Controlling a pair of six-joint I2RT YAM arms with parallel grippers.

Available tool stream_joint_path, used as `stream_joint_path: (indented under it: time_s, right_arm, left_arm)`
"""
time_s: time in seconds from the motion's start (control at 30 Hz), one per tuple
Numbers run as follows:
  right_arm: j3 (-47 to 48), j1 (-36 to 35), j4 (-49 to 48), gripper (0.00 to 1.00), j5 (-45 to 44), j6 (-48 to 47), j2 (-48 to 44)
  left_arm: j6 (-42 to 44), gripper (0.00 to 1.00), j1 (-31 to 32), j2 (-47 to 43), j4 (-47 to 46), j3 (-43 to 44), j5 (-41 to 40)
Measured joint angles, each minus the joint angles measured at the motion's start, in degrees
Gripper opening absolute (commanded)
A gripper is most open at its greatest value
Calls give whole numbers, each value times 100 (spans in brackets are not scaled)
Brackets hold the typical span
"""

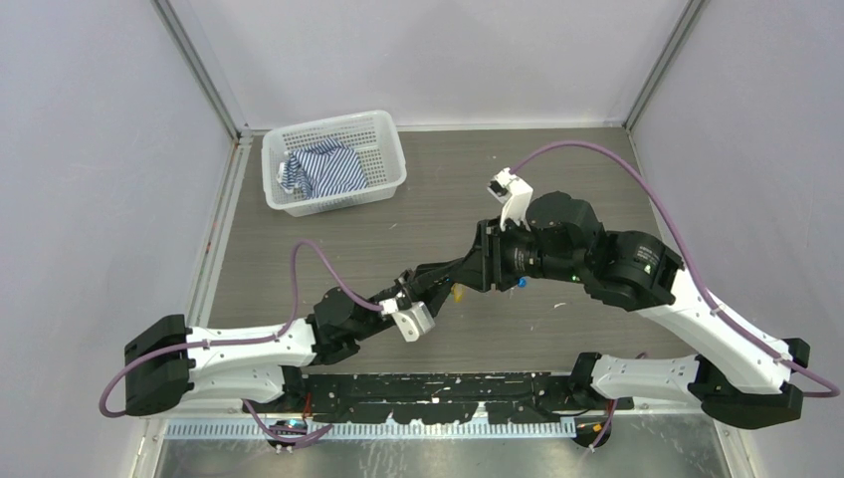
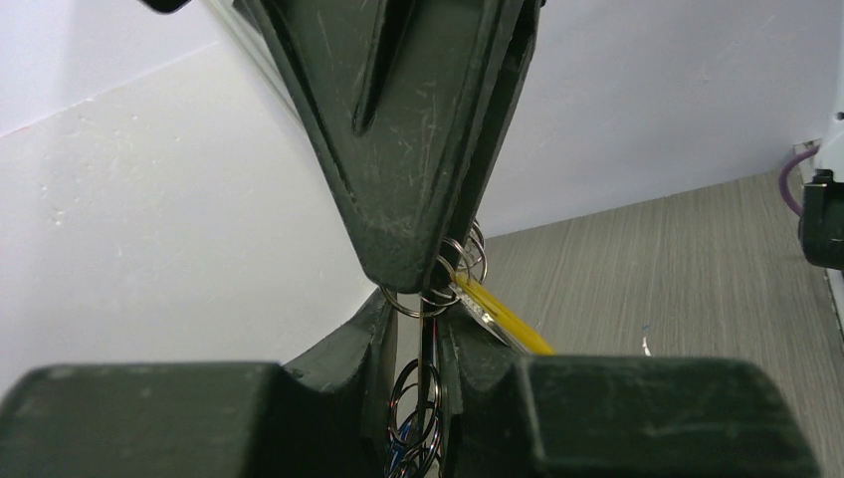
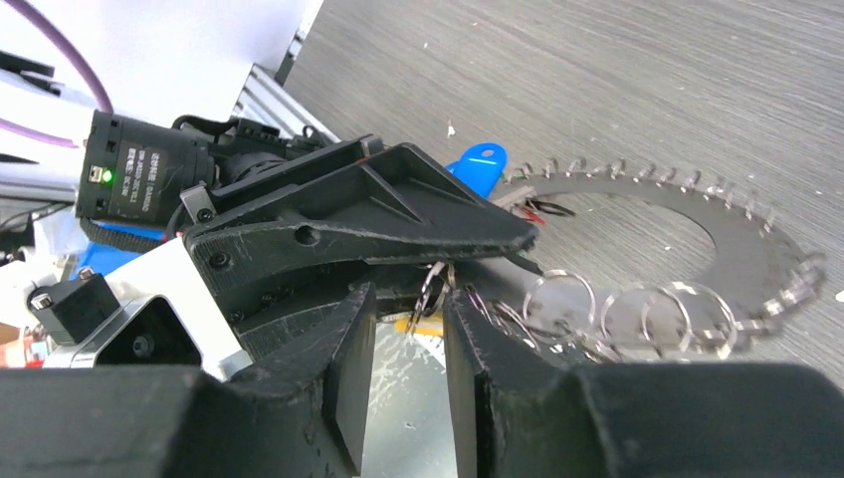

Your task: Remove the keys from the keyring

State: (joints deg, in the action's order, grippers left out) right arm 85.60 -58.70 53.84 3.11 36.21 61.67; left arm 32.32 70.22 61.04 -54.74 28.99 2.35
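mid-removal, over the table's middle. left gripper (image 2: 423, 321) nearly closed, pinching the keyring (image 3: 766, 254) by its edge. right gripper (image 3: 408, 299) half open around one small split ring (image 3: 432, 289), gripping nothing. next, probably: close on that ring and work its key off.

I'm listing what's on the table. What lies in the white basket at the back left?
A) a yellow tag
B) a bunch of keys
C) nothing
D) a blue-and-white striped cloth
D: the top view shows a blue-and-white striped cloth bunched up inside the white basket.
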Motion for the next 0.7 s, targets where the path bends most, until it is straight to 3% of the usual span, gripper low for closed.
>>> stream_joint_path:
  time_s: [0.4, 0.7]
  right_arm:
    - [-1078, -15, -557, 36, -1003, 483, -1025]
    - [-1698, -785, -1440, 31, -1799, 535, -1482]
  left_arm:
    - [181, 0, 28, 238, -262, 0, -649]
    - [267, 0, 28, 367, -243, 2, -844]
